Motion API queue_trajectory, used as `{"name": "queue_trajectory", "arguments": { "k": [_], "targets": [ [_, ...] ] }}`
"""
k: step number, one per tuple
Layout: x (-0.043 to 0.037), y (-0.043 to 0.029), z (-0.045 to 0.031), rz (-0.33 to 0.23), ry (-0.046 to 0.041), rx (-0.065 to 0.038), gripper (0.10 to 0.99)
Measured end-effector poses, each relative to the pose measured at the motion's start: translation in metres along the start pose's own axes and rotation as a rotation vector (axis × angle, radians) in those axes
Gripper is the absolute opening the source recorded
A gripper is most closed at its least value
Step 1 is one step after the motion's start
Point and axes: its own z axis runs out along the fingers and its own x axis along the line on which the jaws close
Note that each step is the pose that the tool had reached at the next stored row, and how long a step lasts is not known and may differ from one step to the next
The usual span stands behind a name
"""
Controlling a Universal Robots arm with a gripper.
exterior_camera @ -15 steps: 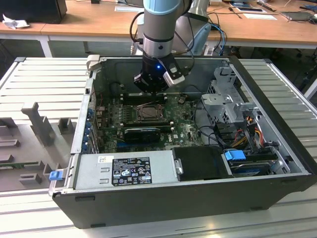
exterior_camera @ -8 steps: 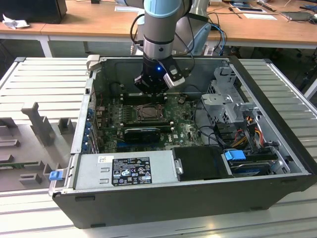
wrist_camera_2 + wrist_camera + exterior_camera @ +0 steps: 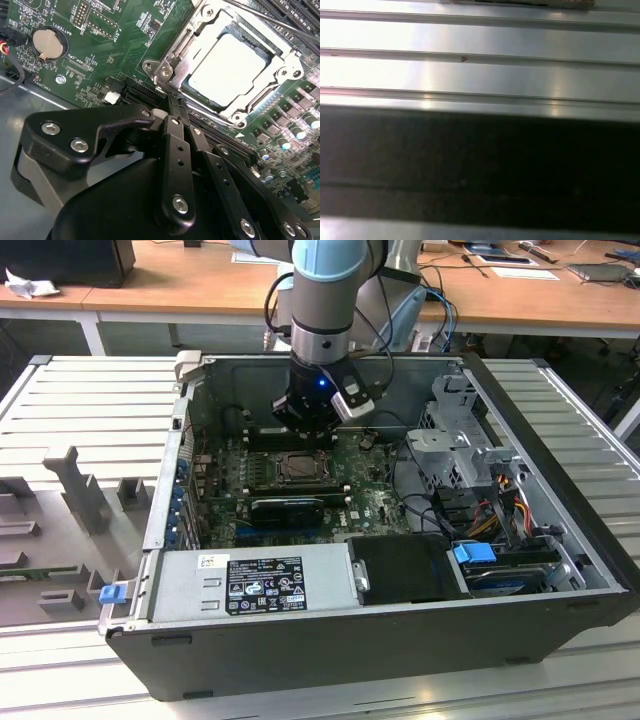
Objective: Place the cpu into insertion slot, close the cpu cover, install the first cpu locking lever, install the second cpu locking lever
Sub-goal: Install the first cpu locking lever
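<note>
1. Arm (image 3: 322,285): round segments, pale blue cap above a silver-grey sleeve, black band beneath.
2. Wrist unit (image 3: 312,390): black, cylindrical, small blue light lit on its side; silver-and-black block mounted beside it.
3. Cables (image 3: 395,315): black, looped around the arm.
4. Gripper (image 3: 176,107): matte black links and bars, joined by round silver screws; grey metal bracket at one side.

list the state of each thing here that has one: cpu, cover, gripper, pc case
cpu: seated in the insertion slot
cpu cover: closed down around the cpu
gripper: shut, holding nothing, beside the cover's corner
computer case: side open, motherboard exposed
</note>
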Motion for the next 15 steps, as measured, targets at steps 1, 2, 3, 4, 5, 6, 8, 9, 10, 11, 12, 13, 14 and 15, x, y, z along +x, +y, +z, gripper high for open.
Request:
{"name": "queue_trajectory", "arguments": {
  "k": [1, 2, 3, 4, 5, 6, 8, 9, 10, 11, 12, 13, 14, 15],
  "targets": [
    [0.0000, -0.0001, 0.0002, 0.000, -0.0001, 0.000, 0.106],
    [0.0000, -0.0002, 0.0004, 0.000, -0.0002, 0.000, 0.106],
    [-0.0001, -0.0004, 0.0006, 0.000, -0.0003, 0.000, 0.106],
    [-0.0001, -0.0006, 0.0008, 0.000, -0.0003, 0.000, 0.106],
    [-0.0001, -0.0008, 0.0012, 0.000, -0.0007, 0.000, 0.106],
    [-0.0001, -0.0008, 0.0021, 0.000, -0.0007, -0.001, 0.106],
    [0.0000, -0.0011, 0.0025, 0.000, -0.0002, 0.000, 0.106],
    [-0.0001, -0.0012, 0.0026, 0.000, -0.0003, -0.003, 0.106],
    [-0.0001, -0.0011, 0.0025, 0.000, -0.0006, -0.005, 0.106],
    [-0.0001, -0.0010, 0.0017, 0.000, -0.0008, -0.005, 0.106],
    [-0.0001, -0.0009, 0.0000, 0.000, -0.0007, -0.005, 0.106],
    [0.0000, -0.0008, -0.0023, 0.000, -0.0006, -0.005, 0.106],
    [0.0000, -0.0003, -0.0090, 0.000, -0.0005, -0.005, 0.106],
    [0.0000, 0.0001, -0.0142, 0.000, -0.0006, -0.005, 0.106]
  ]
}}
